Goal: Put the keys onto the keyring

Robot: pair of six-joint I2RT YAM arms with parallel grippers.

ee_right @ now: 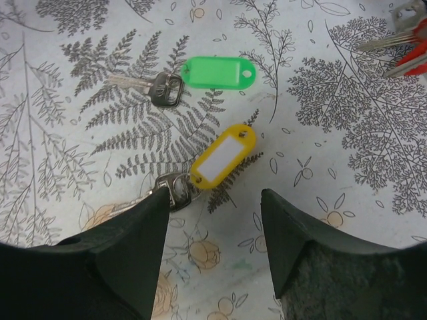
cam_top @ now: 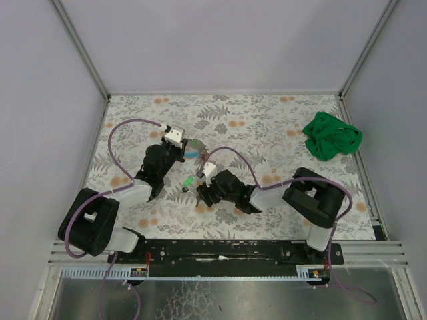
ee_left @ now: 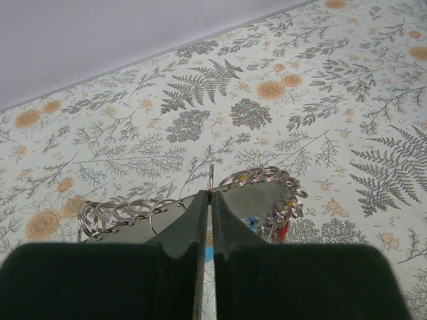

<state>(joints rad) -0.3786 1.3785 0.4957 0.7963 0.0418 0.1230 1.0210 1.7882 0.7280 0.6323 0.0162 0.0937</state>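
**Left end effector** (ee_left: 209, 195): the fingers are pressed together and clamped on the thin wire of the keyring (ee_left: 211, 177), which is held upright at the tips. A string of linked rings (ee_left: 127, 212) is draped behind the fingers, down onto the fern-printed surface (ee_left: 200, 87). The ring is judged to be held fixed and raised so that a key can be threaded onto it by the other arm.

**Right end effector** (ee_right: 215, 195): the fingers are apart and nothing is clamped between them. It is lowered over the yellow-tagged key (ee_right: 223, 157). The open stance is judged to be set for a pick of this key.

**Keys:** both are lying flat on the surface in front of the right end effector. Neither is on the keyring.
- **Green-tagged key** (ee_right: 217, 72): a bright green oblong plastic tag with rounded ends is joined by a small ring to a dull metal key.
- **Yellow-tagged key:** the yellow-orange tag has a white label window and lies diagonally. Its metal head is seen at the edge of the finger at the picture's left, and whether they touch cannot be told. The blade is partly in view.
- The two keys are near each other but not touching.

**Other items:** a red piece (ee_right: 410, 63) with metal blades is noted at the upper right edge of the right wrist view and is judged to belong to the bunch on the rings. A green cloth (cam_top: 331, 137) lies well apart at the far right.
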